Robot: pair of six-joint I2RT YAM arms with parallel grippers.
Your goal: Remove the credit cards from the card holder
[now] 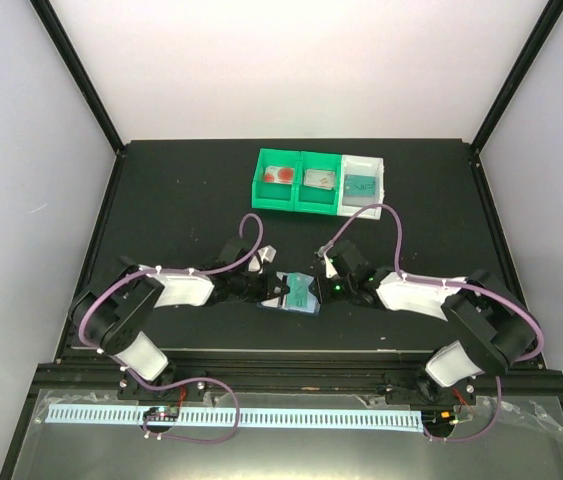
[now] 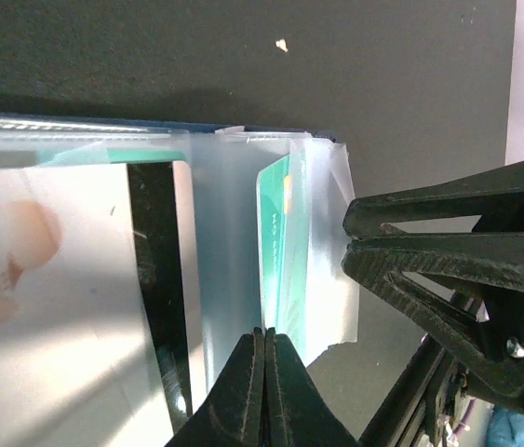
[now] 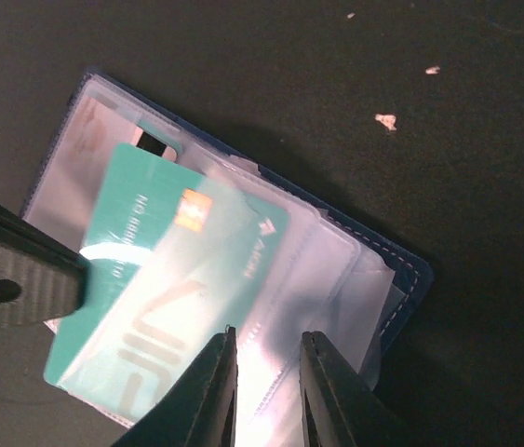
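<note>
The navy card holder point(image 1: 301, 297) lies open on the black table between my two grippers, its clear pockets point(image 3: 336, 270) facing up. A teal credit card point(image 3: 141, 242) sticks slantwise partly out of a pocket; it also shows edge-on in the left wrist view point(image 2: 275, 242). My left gripper point(image 2: 264, 337) is shut on that card's edge, and its fingers point(image 3: 20, 279) show at the card's left side. My right gripper point(image 3: 266, 349) is open, its jaws standing over the clear pocket beside the card. A pale face with reddish shapes point(image 2: 1, 242) shows behind another pocket.
At the back stand a green tray point(image 1: 298, 200) and a white tray point(image 1: 379, 178). They hold a white card with red circles point(image 1: 281, 175), a greyish card point(image 1: 319, 179) and a teal card point(image 1: 361, 183). The right fingers point(image 2: 448, 251) sit close to the left ones.
</note>
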